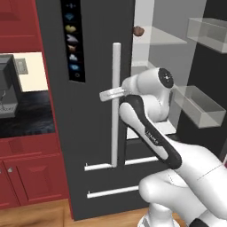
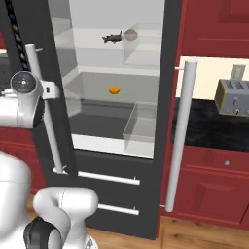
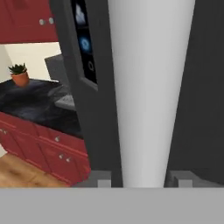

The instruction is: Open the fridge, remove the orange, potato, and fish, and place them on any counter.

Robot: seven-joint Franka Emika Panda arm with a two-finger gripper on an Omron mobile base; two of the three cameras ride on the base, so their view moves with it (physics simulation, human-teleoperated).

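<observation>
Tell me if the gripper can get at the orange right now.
Probably not yet. The gripper is shut on the left door's handle. The right door stands open, so the orange lies exposed on its shelf, but the gripper must let go first.

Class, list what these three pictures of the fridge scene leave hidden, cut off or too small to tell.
- Hand on the left door handle: in the left base view the arm's wrist covers the contact; in the hand view only the fingertips show.
- Fish: right base view, too small for detail.
- Potato: left base view, partly behind the door edge.
- Toaster: cut off by the right edge.
</observation>
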